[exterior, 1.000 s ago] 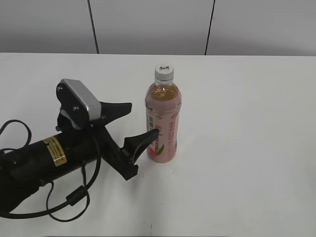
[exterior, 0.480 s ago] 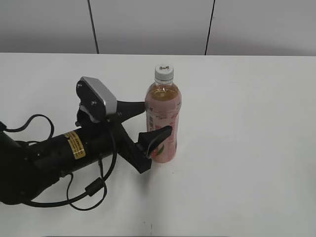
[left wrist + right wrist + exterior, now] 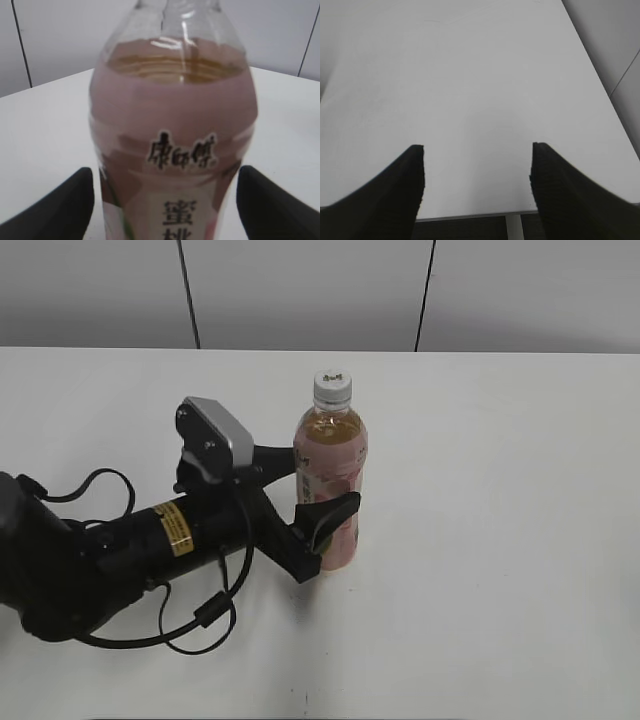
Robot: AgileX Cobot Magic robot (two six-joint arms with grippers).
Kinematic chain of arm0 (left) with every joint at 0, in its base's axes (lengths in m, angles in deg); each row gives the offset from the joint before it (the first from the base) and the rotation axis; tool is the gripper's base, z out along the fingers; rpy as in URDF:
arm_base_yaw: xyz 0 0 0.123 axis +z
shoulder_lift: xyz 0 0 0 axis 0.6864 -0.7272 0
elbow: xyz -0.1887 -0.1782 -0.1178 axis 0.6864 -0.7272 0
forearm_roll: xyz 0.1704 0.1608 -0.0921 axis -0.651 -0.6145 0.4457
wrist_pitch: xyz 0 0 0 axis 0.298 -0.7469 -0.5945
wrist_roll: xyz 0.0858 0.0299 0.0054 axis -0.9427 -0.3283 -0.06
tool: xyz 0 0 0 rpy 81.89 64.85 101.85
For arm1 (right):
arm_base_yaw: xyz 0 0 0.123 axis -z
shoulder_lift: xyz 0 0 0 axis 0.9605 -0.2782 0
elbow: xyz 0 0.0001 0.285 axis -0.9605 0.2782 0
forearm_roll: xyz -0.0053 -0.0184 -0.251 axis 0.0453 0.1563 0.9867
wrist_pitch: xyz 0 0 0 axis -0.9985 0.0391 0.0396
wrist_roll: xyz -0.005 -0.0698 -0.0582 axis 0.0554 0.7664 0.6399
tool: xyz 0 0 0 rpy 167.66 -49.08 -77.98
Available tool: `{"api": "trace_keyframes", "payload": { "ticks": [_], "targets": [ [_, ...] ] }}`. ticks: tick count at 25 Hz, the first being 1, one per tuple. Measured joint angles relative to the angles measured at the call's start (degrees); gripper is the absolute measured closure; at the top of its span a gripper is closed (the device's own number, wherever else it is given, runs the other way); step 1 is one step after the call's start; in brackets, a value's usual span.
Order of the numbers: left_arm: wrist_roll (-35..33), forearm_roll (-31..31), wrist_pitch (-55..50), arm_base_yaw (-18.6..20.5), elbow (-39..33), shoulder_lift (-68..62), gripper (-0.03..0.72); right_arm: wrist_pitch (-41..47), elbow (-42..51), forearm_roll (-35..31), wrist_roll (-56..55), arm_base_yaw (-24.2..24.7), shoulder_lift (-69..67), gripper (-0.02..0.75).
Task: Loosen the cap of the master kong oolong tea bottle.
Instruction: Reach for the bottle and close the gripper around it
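The master kong oolong tea bottle (image 3: 333,445) stands upright mid-table, amber tea inside, pink label. Its white ribbed cap (image 3: 333,387) is on top with a small dark mark. My left gripper (image 3: 322,482) is open, with one finger behind the bottle's label and one in front. In the left wrist view the bottle (image 3: 172,115) fills the frame between the left gripper's (image 3: 165,202) black fingers, with a thin gap on each side; the cap is out of that view. My right gripper (image 3: 477,167) is open and empty, and does not show in the exterior view.
The white table (image 3: 500,500) runs to a grey panelled wall at the back. The left arm's black cable (image 3: 200,620) loops on the table at the front left. The right wrist view shows bare table (image 3: 470,75) and its near edge.
My left arm has moved right toward the bottle. Its open jaws, which were short of the bottle, now stand on either side of the label. The bottle has not moved.
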Motion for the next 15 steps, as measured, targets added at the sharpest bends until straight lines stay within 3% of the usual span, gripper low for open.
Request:
{"api": "trace_keyframes", "payload": {
  "ticks": [15],
  "targets": [
    [0.22,-0.54,-1.80,0.00,3.52,-0.39,0.168,0.00,0.00,0.00,0.00,0.00,0.00,0.235]
  ]
}}
